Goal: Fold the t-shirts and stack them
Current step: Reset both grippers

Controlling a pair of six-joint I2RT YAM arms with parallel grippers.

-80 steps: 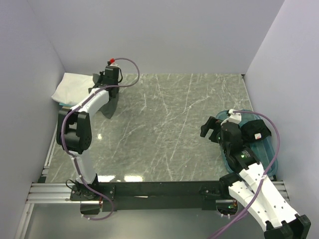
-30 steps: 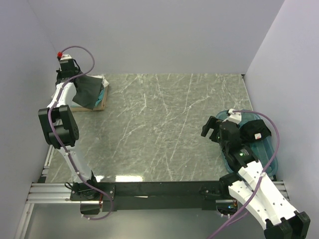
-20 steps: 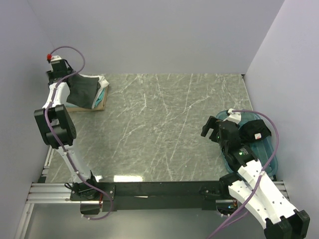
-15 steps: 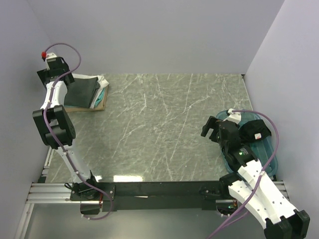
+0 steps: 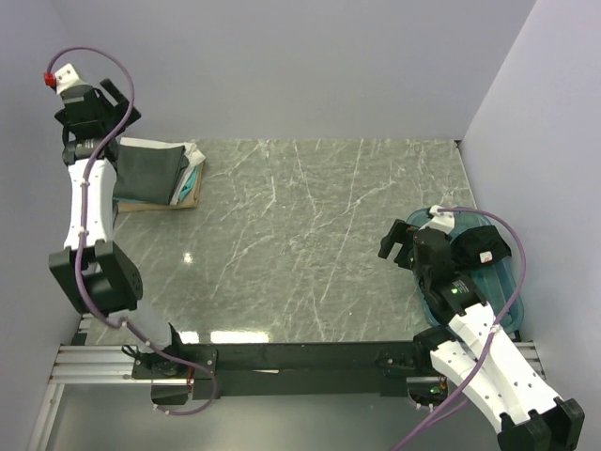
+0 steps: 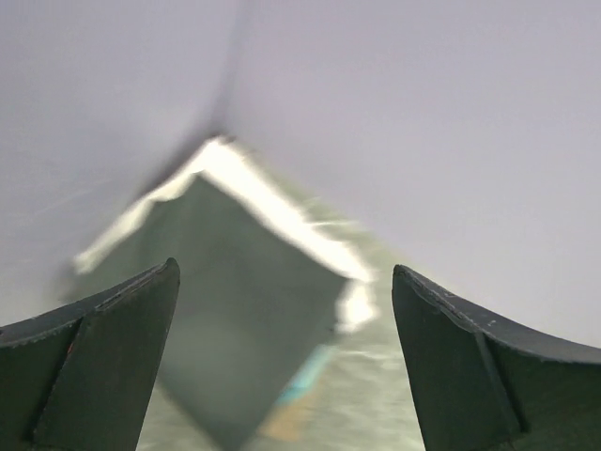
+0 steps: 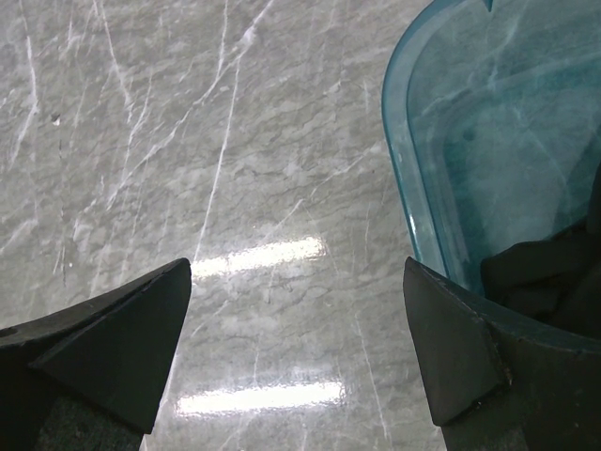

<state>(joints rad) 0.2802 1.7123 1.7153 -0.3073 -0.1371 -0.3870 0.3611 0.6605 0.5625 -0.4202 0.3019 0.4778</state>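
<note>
A folded dark charcoal t-shirt (image 5: pixel 148 173) tops the stack at the far left, with a white t-shirt (image 5: pixel 191 151) and a teal one (image 5: pixel 191 177) showing under its edges. My left gripper (image 5: pixel 99 111) hangs open above and behind the stack, holding nothing. The left wrist view is blurred; it shows the dark t-shirt (image 6: pixel 235 310) below the open left gripper (image 6: pixel 286 272). My right gripper (image 5: pixel 392 242) is open over the table, beside the bin. A crumpled black t-shirt (image 5: pixel 474 250) lies in the bin. It also shows as the black t-shirt (image 7: pixel 540 272) right of the right gripper (image 7: pixel 296 272).
The stack rests on a brown board (image 5: pixel 188 198) near the left wall. A teal plastic bin (image 5: pixel 498 282) sits at the right edge of the marble table (image 5: pixel 310 235); the bin's rim (image 7: pixel 402 188) runs just right of my right fingers. Walls close in on three sides.
My left gripper laid the dark t-shirt on the stack, opened, and rose up and back toward the far left corner. The right arm has stayed still.
</note>
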